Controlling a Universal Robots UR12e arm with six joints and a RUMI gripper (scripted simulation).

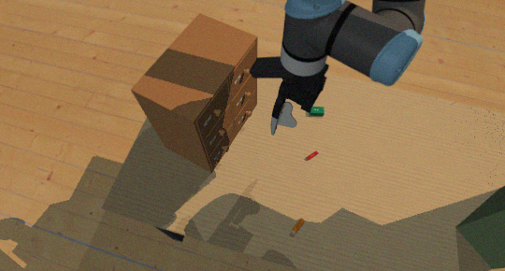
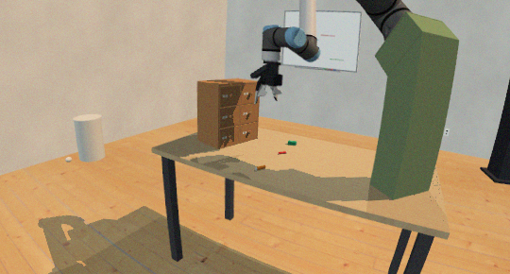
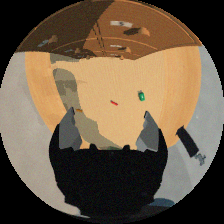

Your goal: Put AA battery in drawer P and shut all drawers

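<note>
The brown chest (image 1: 224,45) (image 2: 208,114) (image 3: 167,20) stands upright with its drawers shut. Its drawer labels are too small to read. An orange-brown cylinder with a silver end (image 1: 297,226) (image 2: 260,167) (image 3: 79,110) and a thinner red one (image 1: 311,155) (image 2: 281,152) (image 3: 114,103) lie on the table (image 1: 397,150) (image 2: 326,162); I cannot tell surely which is the AA battery. My gripper (image 1: 282,127) (image 2: 266,100) (image 3: 109,109) is open and empty. It hangs well above the table, just in front of the chest's upper drawers.
A short, thick green object (image 1: 317,111) (image 2: 292,143) (image 3: 142,96) lies on the table beyond the red cylinder. A tall green block (image 1: 488,235) (image 2: 406,119) stands at the table's other end from the chest. The drawer knobs stick out toward my gripper.
</note>
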